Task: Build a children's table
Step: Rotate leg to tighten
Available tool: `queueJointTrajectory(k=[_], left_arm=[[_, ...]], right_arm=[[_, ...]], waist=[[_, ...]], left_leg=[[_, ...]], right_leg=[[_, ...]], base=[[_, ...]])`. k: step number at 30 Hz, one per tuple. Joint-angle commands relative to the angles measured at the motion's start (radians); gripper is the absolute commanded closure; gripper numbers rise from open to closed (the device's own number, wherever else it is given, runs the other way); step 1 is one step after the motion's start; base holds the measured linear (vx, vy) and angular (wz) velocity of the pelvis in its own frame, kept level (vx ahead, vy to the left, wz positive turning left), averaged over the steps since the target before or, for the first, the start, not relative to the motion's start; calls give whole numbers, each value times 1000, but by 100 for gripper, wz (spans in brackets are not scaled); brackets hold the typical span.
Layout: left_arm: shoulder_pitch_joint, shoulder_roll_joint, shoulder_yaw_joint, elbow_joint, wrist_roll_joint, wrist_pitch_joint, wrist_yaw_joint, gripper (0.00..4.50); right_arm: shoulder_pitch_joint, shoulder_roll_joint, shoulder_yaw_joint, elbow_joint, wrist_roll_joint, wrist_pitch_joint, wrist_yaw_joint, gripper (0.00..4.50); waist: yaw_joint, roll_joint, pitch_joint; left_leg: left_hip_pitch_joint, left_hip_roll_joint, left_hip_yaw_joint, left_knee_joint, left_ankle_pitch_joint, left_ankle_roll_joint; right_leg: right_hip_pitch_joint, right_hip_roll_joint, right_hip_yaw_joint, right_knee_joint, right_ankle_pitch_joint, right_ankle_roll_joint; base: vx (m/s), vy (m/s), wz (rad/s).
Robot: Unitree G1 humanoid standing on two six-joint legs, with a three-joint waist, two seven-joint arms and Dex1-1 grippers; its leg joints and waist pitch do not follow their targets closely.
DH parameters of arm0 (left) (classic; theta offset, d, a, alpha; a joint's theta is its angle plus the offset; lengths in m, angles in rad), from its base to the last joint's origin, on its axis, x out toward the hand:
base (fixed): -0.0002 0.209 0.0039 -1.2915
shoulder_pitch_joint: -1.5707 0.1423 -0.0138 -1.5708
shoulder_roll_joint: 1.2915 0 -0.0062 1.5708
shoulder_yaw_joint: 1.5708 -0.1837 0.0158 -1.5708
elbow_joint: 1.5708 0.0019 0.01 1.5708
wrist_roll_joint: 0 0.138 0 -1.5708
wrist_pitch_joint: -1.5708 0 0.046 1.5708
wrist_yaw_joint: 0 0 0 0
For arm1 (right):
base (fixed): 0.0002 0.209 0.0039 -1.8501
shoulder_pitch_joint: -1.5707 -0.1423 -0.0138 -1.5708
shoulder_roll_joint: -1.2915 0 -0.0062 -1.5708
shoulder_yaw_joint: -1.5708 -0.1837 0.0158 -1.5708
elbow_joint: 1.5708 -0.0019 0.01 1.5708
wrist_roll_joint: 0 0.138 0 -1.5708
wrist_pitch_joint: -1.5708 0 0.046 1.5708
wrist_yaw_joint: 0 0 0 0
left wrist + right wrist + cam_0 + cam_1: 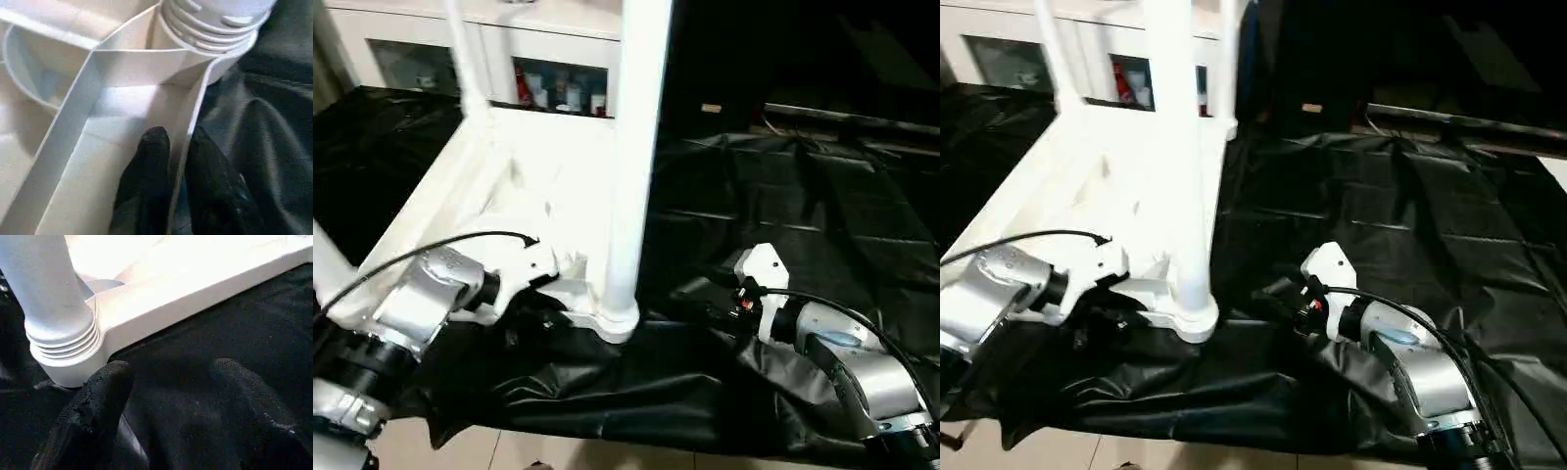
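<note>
White children's table lies upside down on black sheet, legs up. Nearest leg stands in corner socket; we lose its top past picture edge. Our left gripper pinches table rim between fingers. Our right gripper spread wide, near corner, holds nothing. White cabinet behind, half hidden by legs.

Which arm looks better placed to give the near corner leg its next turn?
Right, probably. The right gripper is open and empty beside the leg, while the left gripper pinches the tabletop's rim, steadying it.
</note>
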Motion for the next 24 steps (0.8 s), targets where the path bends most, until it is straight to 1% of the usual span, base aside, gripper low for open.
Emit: queueJointTrajectory(k=[1,2,3,5,6,7,8,9,10,11,13,14,16,17,20,21,22,23,24], left_arm=[[5,1,1,-26,-4,20,2,403],[5,1,1,-26,-4,20,2,413],[6,0,2,-27,-3,26,5,413],[14,-6,4,-25,2,45,25,421],[15,-8,5,-26,3,48,31,428],[28,-38,23,-28,15,76,113,433],[28,-38,23,-28,15,76,113,433],[36,-103,72,-17,6,98,225,439],[40,-118,80,-15,4,94,245,443],[51,-142,87,-18,0,82,272,445],[71,-153,74,-29,4,47,274,448],[83,-160,66,-31,8,25,278,449],[92,-173,65,-30,1,-23,276,450],[96,-178,64,-32,-3,-46,275,450],[105,-184,57,-41,5,-72,283,450],[107,-184,51,-42,12,-90,284,450],[110,-198,61,-41,2,-110,299,450],[111,-201,64,-41,-2,-113,302,450],[108,-207,73,-39,-8,-109,308,450]], right_arm=[[-7,-15,8,2,-12,-12,10,147],[-7,-15,8,2,-12,-12,10,147],[-6,-14,8,2,-12,-13,9,147],[-3,-8,5,1,-10,-16,2,147],[-3,-6,4,1,-9,-16,0,147],[-1,15,-6,6,6,-17,-13,147],[-1,15,-6,6,6,-17,-13,147],[3,32,-10,12,28,-5,-3,147],[5,32,-7,14,31,-3,4,130],[8,28,2,19,31,1,18,114],[9,19,7,23,35,8,38,111],[7,15,7,24,41,13,50,101],[-1,8,13,30,35,6,61,77],[-6,5,16,33,32,3,64,72],[-24,7,25,57,12,-18,62,34],[-40,12,30,77,-5,-37,51,34],[-67,21,36,105,-22,-58,43,23],[-73,22,37,110,-24,-62,42,14],[-79,23,38,111,-20,-58,46,14]], waist=[[5,15,-59],[4,15,-59],[2,15,-58],[0,14,-57],[-2,19,-57],[-4,23,-58],[-6,21,-57],[-6,20,-58],[-6,19,-57],[-5,21,-57],[-11,14,-59],[-15,12,-59],[-16,13,-59],[-15,12,-59],[-13,16,-58],[-11,17,-58],[-14,16,-59],[-15,16,-58],[-13,17,-59]], left_leg=[[16,49,-12,-71,-122,20],[16,48,-11,-71,-122,20],[16,48,-11,-71,-127,21],[16,48,-11,-72,-141,20],[17,49,-11,-73,-149,14],[17,49,-12,-73,-153,8],[16,49,-12,-72,-152,7],[15,49,-11,-71,-161,9],[15,50,-11,-70,-167,13],[12,49,-13,-70,-167,15],[7,46,-14,-70,-152,22],[7,45,-14,-68,-141,31],[9,44,-12,-65,-134,39],[10,45,-10,-65,-127,49],[13,48,-10,-67,-138,49],[14,49,-10,-68,-142,45],[12,48,-10,-68,-145,41],[12,48,-10,-68,-146,39],[14,48,-9,-67,-144,39]], right_leg=[[37,-72,34,-66,83,-273],[36,-71,33,-66,85,-274],[36,-71,33,-67,80,-274],[36,-72,34,-70,54,-272],[35,-71,34,-71,46,-272],[36,-71,34,-69,56,-275],[36,-71,34,-68,61,-277],[36,-71,33,-69,56,-281],[37,-74,34,-73,48,-288],[40,-74,34,-73,37,-284],[46,-71,34,-74,42,-270],[46,-70,34,-74,49,-266],[44,-70,36,-76,50,-266],[41,-68,35,-76,54,-268],[36,-68,33,-77,31,-269],[34,-69,34,-77,20,-265],[35,-70,33,-77,11,-267],[35,-69,33,-77,8,-266],[34,-69,34,-77,14,-265]], base=[[0,0,0],[0,0,0],[0,0,0],[0,0,0],[0,0,0],[0,0,0],[0,0,0],[0,0,0],[0,0,0],[0,0,0],[0,0,0],[0,0,0],[0,0,0],[0,0,0],[0,0,0],[0,0,0],[0,0,0],[0,0,0],[0,0,0]])
